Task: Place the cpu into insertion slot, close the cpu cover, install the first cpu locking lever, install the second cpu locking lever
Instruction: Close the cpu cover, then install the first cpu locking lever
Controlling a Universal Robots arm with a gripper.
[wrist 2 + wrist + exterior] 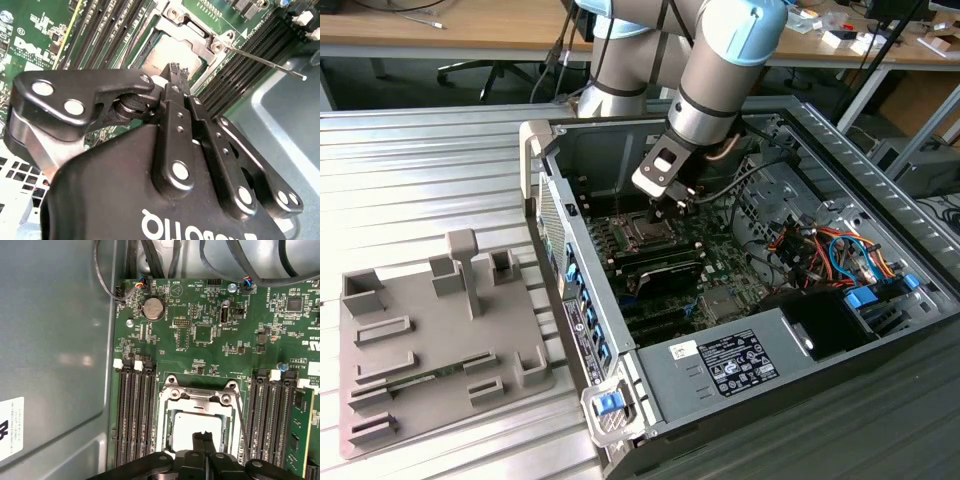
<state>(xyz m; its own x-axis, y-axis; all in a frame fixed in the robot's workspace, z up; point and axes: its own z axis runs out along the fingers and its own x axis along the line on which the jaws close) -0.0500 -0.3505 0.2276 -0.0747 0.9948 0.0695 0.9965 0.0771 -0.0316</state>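
Note:
The cpu point(200, 424) lies flat in the insertion slot point(165, 440), its dull silver top showing through the window of the cpu cover point(197, 395), which lies down over it. In the second wrist view the cpu point(162, 52) sits inside the cover point(192, 42). My gripper point(202, 434) hangs right above the chip's middle, shut, with nothing visible between the tips point(175, 70). A thin metal locking lever point(265, 62) sticks out from the socket's corner, raised off the board; a second one runs along the socket's other side point(241, 430). In the exterior view the gripper point(660, 212) is inside the open case, over the socket point(645, 237).
Black memory slots point(132, 415) flank the socket on both sides, with a green memory stick point(301, 430) in one. The case wall point(55, 340) stands close by. Cables point(820, 245) fill the case on the exterior view's right. A grey fixture plate point(430, 340) lies outside, on its left.

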